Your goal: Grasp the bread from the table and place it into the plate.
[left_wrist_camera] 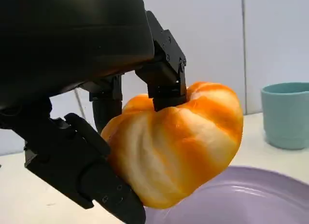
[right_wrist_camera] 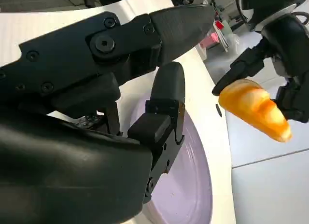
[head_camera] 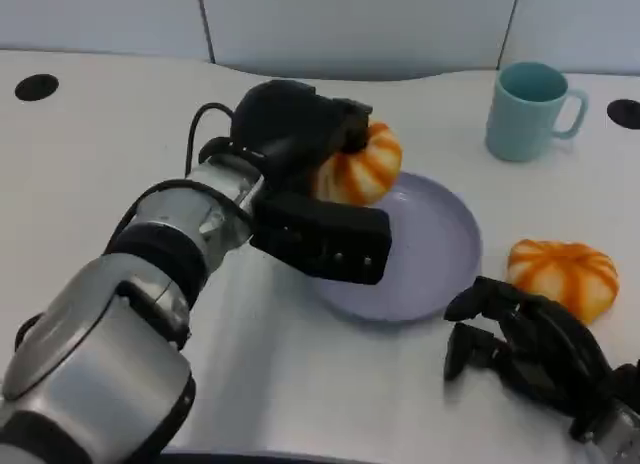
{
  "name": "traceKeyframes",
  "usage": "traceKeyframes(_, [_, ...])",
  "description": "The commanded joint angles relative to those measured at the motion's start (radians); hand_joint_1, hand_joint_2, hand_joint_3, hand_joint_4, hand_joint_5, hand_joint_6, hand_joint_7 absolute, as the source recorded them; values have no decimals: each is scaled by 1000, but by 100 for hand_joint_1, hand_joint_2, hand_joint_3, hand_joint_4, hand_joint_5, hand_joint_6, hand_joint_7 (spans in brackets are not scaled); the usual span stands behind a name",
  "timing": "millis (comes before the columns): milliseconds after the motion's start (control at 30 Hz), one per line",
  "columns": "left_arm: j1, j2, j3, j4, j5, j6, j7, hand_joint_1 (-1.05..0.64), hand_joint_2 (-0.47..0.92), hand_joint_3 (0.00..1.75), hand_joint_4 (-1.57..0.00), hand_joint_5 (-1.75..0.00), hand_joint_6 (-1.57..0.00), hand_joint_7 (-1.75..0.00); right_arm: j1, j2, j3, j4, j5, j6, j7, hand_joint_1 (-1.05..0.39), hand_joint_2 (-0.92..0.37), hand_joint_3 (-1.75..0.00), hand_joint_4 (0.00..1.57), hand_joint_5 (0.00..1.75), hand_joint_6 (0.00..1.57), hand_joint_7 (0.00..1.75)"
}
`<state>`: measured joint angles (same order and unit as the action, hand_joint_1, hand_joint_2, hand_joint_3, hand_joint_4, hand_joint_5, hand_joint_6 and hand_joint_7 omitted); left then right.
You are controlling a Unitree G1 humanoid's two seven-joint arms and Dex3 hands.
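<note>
My left hand point(head_camera: 300, 154) grips an orange-and-white striped bread roll point(head_camera: 362, 167) and holds it in the air over the far left rim of the lilac plate point(head_camera: 440, 254). In the left wrist view the roll point(left_wrist_camera: 178, 142) sits between my black fingers point(left_wrist_camera: 166, 77), just above the plate point(left_wrist_camera: 241, 200). The right wrist view shows the held roll point(right_wrist_camera: 256, 108) beyond the plate point(right_wrist_camera: 188, 185). A second striped roll point(head_camera: 563, 274) lies on the table right of the plate. My right hand point(head_camera: 530, 349) rests low beside it, fingers curled, holding nothing.
A teal mug point(head_camera: 530, 109) stands behind the plate at the back right; its side shows in the left wrist view point(left_wrist_camera: 287, 115). Dark round holes point(head_camera: 36, 86) mark the white tabletop at both far corners. Bare table stretches to the left.
</note>
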<state>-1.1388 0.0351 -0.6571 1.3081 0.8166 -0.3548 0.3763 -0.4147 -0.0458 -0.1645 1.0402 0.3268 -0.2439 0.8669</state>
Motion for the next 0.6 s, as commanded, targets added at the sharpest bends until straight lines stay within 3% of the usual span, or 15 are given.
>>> traceKeyframes(33, [-29, -12, -14, 14, 7, -5, -40, -39, 90, 6, -88, -175, -67, -156, 39, 3, -10, 37, -5, 45, 7, -48, -92, -7, 68, 159, 74, 98])
traceKeyframes(233, [-20, -43, -27, 22, 12, 1, -50, -39, 91, 9, -94, -175, -65, -173, 57, 6, -3, -12, -17, 43, -18, -48, -92, -11, 64, 166, 70, 107])
traceKeyframes(333, [-15, -47, -35, 26, 14, -4, -54, -38, 90, 9, -94, -175, -65, -171, 59, 10, -8, -20, -5, 71, -14, -47, -92, -11, 63, 166, 69, 110])
traceKeyframes(467, [-9, -52, -39, 28, 14, 4, -55, -41, 87, 9, -90, -175, -69, -132, 73, 15, -1, -54, -11, 88, -32, -48, -92, -11, 63, 165, 69, 110])
traceKeyframes(500, [-7, -53, -36, 29, 9, 4, -61, -39, 88, 11, -92, -175, -67, -142, 76, 17, -2, -59, -8, 95, -33, -48, -92, -11, 63, 164, 69, 111])
traceKeyframes(600, [-5, -58, -34, 30, 4, 9, -74, -40, 86, 12, -88, -175, -67, -134, 81, 22, -9, -65, 2, 112, -34, -46, -92, -10, 65, 162, 70, 109])
